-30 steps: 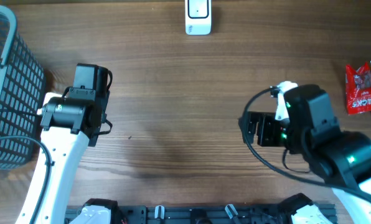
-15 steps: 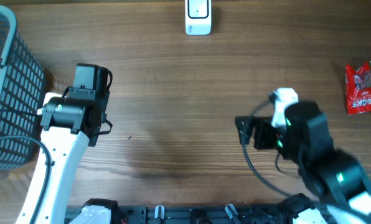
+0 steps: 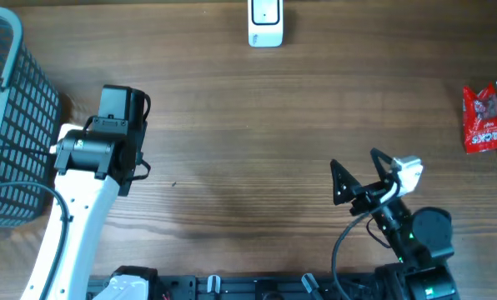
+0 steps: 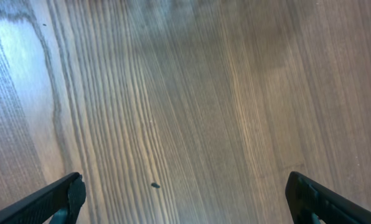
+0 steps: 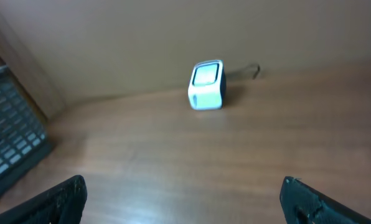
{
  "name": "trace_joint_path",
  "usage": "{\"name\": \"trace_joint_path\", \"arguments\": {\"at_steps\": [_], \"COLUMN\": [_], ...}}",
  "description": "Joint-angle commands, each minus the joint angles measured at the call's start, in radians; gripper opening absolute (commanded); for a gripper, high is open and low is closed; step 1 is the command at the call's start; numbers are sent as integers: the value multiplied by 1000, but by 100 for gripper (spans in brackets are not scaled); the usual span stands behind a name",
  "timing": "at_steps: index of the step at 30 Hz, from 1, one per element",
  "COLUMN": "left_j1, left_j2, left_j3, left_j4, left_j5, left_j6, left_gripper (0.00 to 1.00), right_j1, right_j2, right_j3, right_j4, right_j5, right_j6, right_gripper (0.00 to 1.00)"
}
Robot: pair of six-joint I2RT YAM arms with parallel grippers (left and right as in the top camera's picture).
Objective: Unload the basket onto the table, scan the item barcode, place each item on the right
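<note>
"Item?"
"It's the red snack packet (image 3: 483, 119), at the far right edge of the table (image 3: 232, 125), long axis front-to-back. It's right of and beyond the right gripper (image 5: 182, 202), the nearer one."
"Jaws?"
"Both wide, empty. Right one's tipped up toward the scanner (image 5: 206, 85). The left gripper (image 4: 185, 196) points mostly down."

White scanner (image 3: 265, 23) at far edge; red packet (image 3: 482, 119), apparently flat, far right.
</note>
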Motion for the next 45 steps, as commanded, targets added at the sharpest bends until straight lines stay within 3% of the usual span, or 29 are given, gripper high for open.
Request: {"name": "trace_joint_path", "arguments": {"at_steps": [1, 7, 20, 31, 45], "left_j1": [5, 5, 5, 5, 5], "left_j2": [3, 3, 3, 3, 3], "left_j3": [14, 14, 14, 14, 14], "left_j4": [0, 0, 0, 0, 0], "left_j5": [-16, -17, -16, -16, -16], "left_j6": [12, 12, 12, 12, 12], "left_gripper": [100, 100, 100, 100, 100], "right_j1": [-24, -74, -199, -203, -216], "right_j2": [-74, -147, -185, -185, -185], "right_j3": [-85, -198, -198, -198, -198], "right_j4": [79, 158, 124, 120, 120], "right_j5": [-21, -10, 30, 50, 78], "right_j6": [-39, -40, -170, -256, -246], "right_gripper": [100, 100, 100, 100, 100]}}
